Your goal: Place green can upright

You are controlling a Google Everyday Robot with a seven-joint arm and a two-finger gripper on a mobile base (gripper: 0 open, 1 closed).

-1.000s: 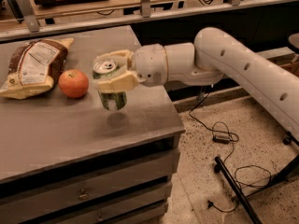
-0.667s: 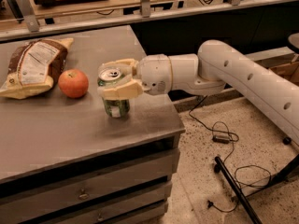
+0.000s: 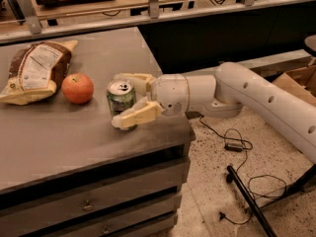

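Note:
The green can (image 3: 120,98) stands upright on the grey table (image 3: 59,137) near its right front edge, silver top and pull tab facing up. My gripper (image 3: 117,100) reaches in from the right on a white arm. Its two cream fingers lie on either side of the can, one behind it (image 3: 132,78) and one in front (image 3: 137,116), spread much wider than the can. The gripper is open and the can rests on the table by itself.
A red apple (image 3: 77,88) sits just left of the can. A brown snack bag lies at the far left. Drawers (image 3: 89,206) are under the table. Cables (image 3: 232,144) and a black pole (image 3: 249,201) lie on the floor at right.
The can came down from just above the table to stand on it. The fingers then spread apart from the can, and the arm dropped lower.

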